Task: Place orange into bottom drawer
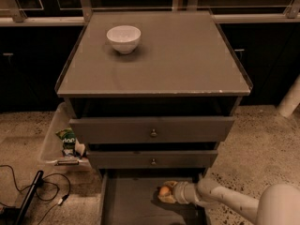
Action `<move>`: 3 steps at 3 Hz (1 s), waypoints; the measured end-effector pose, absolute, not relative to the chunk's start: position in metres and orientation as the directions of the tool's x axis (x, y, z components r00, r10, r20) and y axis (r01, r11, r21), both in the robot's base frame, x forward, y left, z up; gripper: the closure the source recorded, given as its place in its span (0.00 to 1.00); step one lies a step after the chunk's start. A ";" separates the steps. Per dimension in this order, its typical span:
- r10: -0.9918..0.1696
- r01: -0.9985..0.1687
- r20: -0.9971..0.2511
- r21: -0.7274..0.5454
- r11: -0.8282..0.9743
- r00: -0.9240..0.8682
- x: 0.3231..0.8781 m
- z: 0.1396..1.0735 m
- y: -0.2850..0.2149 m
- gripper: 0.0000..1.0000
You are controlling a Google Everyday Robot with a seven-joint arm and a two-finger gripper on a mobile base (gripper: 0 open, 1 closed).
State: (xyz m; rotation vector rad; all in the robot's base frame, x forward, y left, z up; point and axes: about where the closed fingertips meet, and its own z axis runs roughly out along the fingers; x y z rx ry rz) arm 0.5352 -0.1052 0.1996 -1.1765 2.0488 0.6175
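Note:
The orange [164, 191] is small and round and sits between the fingers of my gripper [166, 192], low over the grey floor of the bottom drawer [131, 200]. That drawer is pulled out at the foot of the grey cabinet. My white arm [225, 199] reaches in from the lower right. The gripper is shut on the orange. I cannot tell whether the orange touches the drawer floor.
A white bowl [123, 38] stands on the cabinet top [178, 55]. Two upper drawers with brass knobs [153, 133] are slightly open. A clear bin [56, 142] with packets stands left of the cabinet, and black cables [33, 191] lie on the floor.

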 end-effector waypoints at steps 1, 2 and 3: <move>-0.533 -0.876 -0.783 0.031 0.481 -0.320 0.547 0.183 -0.108 1.00; -0.518 -0.890 -0.809 0.011 0.456 -0.276 0.551 0.166 -0.101 1.00; -0.504 -0.907 -0.831 0.003 0.420 -0.236 0.551 0.151 -0.089 1.00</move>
